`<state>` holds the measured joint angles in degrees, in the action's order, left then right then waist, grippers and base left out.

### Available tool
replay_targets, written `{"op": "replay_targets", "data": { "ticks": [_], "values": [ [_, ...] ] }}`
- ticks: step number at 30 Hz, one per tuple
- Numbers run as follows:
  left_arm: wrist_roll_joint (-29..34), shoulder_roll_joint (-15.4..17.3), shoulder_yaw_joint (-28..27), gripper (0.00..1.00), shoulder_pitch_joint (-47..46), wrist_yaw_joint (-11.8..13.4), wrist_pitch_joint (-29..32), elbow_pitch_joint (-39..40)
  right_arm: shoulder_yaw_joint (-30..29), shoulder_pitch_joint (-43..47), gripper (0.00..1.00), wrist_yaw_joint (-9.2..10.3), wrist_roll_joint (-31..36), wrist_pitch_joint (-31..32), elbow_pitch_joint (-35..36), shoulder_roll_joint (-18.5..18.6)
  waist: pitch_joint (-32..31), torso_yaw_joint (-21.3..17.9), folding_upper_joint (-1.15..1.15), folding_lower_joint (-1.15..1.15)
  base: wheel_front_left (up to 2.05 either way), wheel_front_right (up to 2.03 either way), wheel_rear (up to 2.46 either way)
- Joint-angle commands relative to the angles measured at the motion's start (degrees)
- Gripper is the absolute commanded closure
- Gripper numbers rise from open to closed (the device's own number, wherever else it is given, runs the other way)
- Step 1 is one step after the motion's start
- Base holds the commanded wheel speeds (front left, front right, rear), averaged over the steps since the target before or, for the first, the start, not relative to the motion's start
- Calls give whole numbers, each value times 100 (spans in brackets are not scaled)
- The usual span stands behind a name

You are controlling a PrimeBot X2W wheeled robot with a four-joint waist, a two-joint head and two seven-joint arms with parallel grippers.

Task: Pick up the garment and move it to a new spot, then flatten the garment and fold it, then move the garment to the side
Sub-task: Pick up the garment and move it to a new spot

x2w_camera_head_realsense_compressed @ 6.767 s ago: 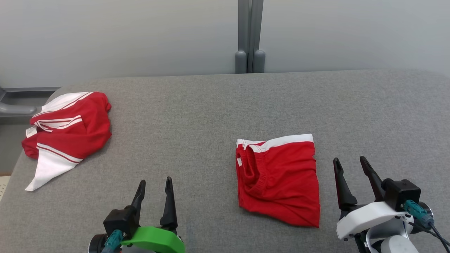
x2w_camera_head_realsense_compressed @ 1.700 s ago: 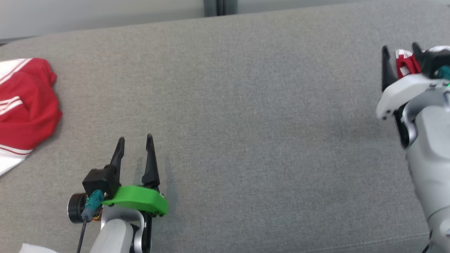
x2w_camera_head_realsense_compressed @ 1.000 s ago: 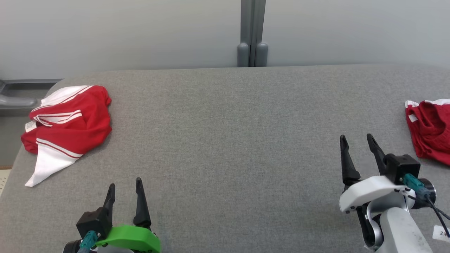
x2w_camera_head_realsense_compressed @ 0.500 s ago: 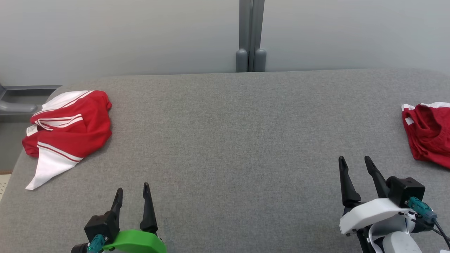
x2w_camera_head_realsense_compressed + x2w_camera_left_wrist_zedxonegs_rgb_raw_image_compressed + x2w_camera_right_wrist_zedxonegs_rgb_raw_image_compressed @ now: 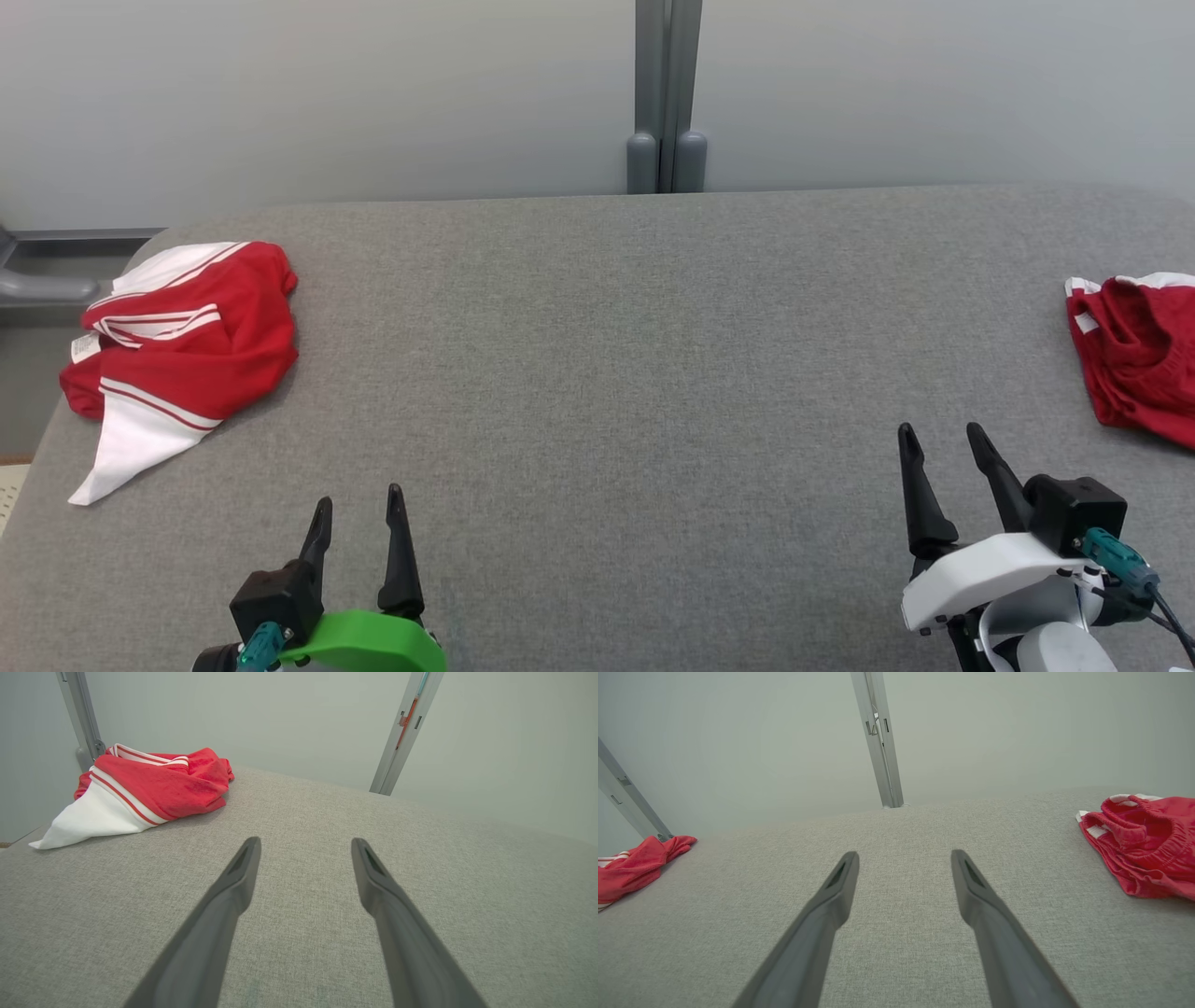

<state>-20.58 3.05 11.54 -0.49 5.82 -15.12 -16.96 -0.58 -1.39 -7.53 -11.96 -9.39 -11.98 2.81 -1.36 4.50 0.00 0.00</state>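
Observation:
A folded red garment (image 5: 1139,359) with a white waistband lies flat at the far right edge of the grey padded table (image 5: 597,355), partly cut off by the head view. It also appears as the folded garment (image 5: 1143,844) in the right wrist view. My right gripper (image 5: 938,429) (image 5: 904,854) is open and empty, near the front edge, to the left of that garment and apart from it. My left gripper (image 5: 359,497) (image 5: 306,840) is open and empty at the front left. A crumpled red and white garment (image 5: 187,345) (image 5: 159,786) lies at the far left.
A grey metal post (image 5: 666,93) stands against the pale wall behind the table's back edge. The table's rounded left corner lies just beyond the crumpled garment, with a grey rail (image 5: 37,289) past it. A wide stretch of grey fabric lies between the two garments.
The folded garment lay in the middle several seconds ago and now lies at the right edge. My right gripper has drawn back from it toward the front edge. Nothing has moved in the last half second.

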Motion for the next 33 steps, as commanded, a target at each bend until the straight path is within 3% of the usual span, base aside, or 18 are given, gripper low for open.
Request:
{"op": "replay_targets", "data": {
  "ticks": [1,9,13,26,33],
  "values": [
    [50,8,6,0,-12,3,-3,14,8,78,0,9,35,10,37,17,1,6,0,0,0,0,0],
    [54,7,-8,0,-40,-35,-3,-3,12,98,0,9,112,15,40,17,12,69,0,0,0,0,0],
    [84,13,-1,0,-95,-23,-2,11,14,117,0,9,143,-4,91,15,25,293,0,0,0,0,0],
    [116,106,-119,0,-129,0,-2,132,303,-50,0,9,-45,-106,53,16,121,1839,0,0,0,0,0],
    [109,115,-136,0,-66,28,-2,190,399,-154,0,9,-1,-141,-63,17,151,2383,0,0,0,0,0]
  ]
}}
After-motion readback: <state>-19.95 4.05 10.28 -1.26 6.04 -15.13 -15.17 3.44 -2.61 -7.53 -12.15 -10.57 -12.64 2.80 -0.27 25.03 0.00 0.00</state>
